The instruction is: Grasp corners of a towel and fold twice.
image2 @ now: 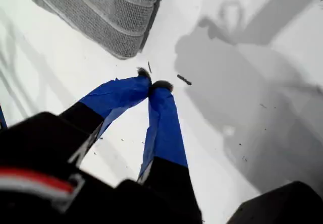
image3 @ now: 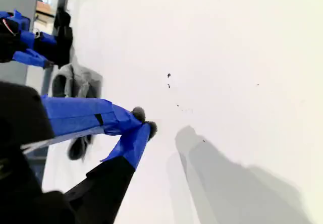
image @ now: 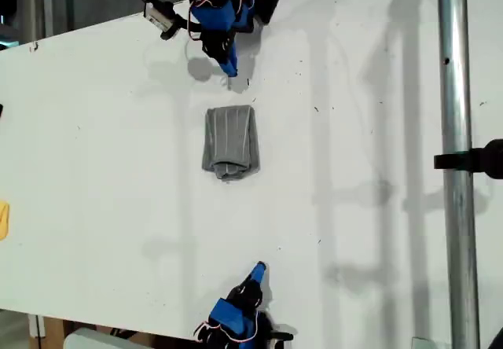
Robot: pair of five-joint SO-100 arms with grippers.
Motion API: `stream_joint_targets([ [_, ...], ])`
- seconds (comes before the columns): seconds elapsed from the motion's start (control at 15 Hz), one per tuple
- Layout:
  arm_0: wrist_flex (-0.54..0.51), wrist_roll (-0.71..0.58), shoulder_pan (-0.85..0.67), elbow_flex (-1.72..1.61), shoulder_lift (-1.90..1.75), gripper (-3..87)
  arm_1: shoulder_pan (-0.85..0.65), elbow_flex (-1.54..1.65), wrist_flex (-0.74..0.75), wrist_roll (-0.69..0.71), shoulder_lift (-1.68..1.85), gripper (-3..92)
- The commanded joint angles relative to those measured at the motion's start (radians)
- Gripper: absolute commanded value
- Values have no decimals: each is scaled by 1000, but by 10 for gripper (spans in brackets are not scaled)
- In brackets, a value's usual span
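Folded towel lies mid-table between my two grippers, both empty and closed.

In the exterior view the towel (image: 229,152) sits as a narrow grey bundle on the white table (image: 94,145), just above the frame's centre, its long axis running up and down the frame, with a bunched end toward the bottom. My first gripper (image: 229,69) hangs just above it near the top of that view, clearly the nearer one; in its wrist view the striped cloth edge (image2: 108,14) lies just ahead of the tips. My second gripper (image: 258,270) sits well apart near the bottom edge of the exterior view. Both have their jaws pinched tip to tip, holding nothing and touching no cloth. Judging from its shape, the towel looks already folded.
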State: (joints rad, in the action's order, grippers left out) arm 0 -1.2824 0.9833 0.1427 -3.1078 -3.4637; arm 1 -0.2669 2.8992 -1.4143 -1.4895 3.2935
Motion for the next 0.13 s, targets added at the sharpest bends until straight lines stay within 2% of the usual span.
stream_joint_targets([
  [0.0, -9, -5, -18, -11, -6, -24, -58, -14, -5, -11, 0, 25],
  [0.07, -9, -5, -18, -11, -6, -24, -75, -14, -5, -11, 0, 25],
])
